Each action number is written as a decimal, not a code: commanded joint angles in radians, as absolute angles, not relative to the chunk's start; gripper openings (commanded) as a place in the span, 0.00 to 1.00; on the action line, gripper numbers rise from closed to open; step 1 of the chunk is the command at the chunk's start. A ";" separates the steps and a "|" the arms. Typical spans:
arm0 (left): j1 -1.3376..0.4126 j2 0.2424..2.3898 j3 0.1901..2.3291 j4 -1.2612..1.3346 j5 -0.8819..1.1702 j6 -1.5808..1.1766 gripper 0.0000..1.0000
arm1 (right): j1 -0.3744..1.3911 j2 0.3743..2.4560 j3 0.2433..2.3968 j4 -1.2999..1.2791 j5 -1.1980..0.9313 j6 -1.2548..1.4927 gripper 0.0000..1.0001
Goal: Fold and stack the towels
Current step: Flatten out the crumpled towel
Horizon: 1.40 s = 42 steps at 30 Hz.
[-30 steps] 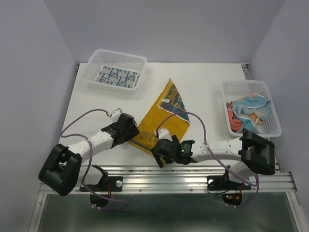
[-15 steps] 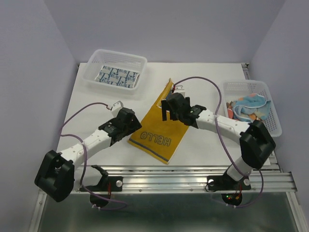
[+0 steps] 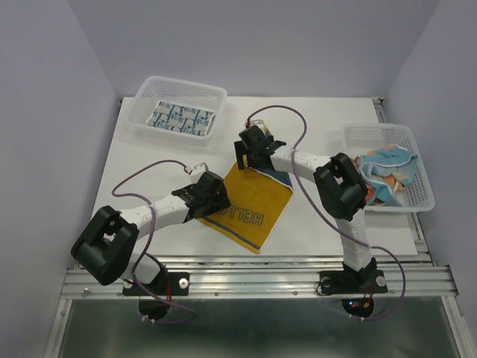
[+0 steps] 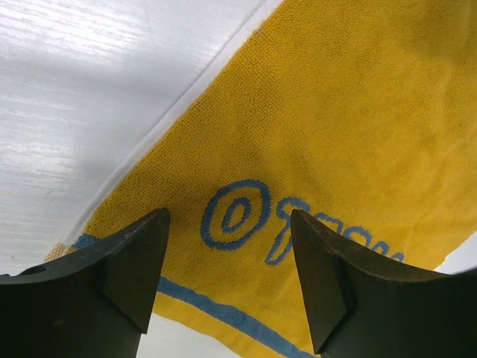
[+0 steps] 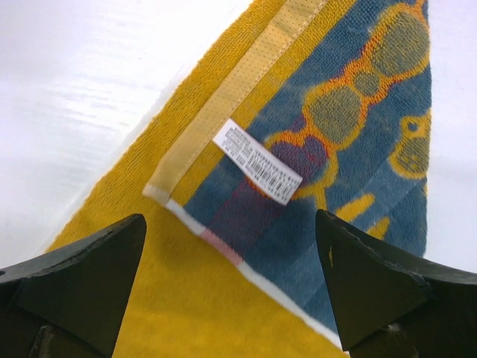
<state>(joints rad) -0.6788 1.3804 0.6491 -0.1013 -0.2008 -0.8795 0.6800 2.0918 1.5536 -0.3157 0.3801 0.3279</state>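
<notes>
A yellow towel with navy print (image 3: 250,205) lies folded on the white table, a navy patterned flap over its far yellow part. My left gripper (image 3: 216,200) is open, just above the towel's left edge; its view shows yellow cloth with blue lettering (image 4: 313,134) between the open fingers. My right gripper (image 3: 250,153) is open over the towel's far corner; its view shows the navy patterned side (image 5: 358,149) and a white label (image 5: 257,162). A folded blue-and-white towel (image 3: 179,119) lies in the far left basket. Several crumpled towels (image 3: 387,173) lie in the right basket.
A white mesh basket (image 3: 146,101) stands at the far left and another (image 3: 414,142) at the right edge. Purple cables loop over both arms. The metal rail (image 3: 253,272) runs along the near table edge.
My right gripper moved from the towel's near corner to the far end and now stands open there. My left arm has shifted right onto the towel's left edge.
</notes>
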 commanded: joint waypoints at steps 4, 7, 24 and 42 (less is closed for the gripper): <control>-0.681 1.364 0.614 -0.077 -0.232 -0.894 0.78 | 0.634 2.192 1.670 -0.339 0.382 0.310 1.00; -0.680 1.371 0.601 -0.077 -0.247 -0.900 0.78 | 0.611 2.206 1.663 -0.365 0.396 0.285 1.00; -0.672 1.456 0.647 -0.098 -0.276 -0.891 0.78 | 0.398 1.971 1.399 -0.337 0.449 0.255 0.32; -0.664 1.450 0.643 -0.098 -0.290 -0.868 0.79 | 0.281 1.872 1.375 -0.276 0.120 0.215 0.18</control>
<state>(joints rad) -0.6769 1.4258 0.6514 -0.0410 -0.2611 -0.8940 0.2558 1.9923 1.4044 -0.3351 0.2604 0.2276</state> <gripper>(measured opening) 0.779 0.160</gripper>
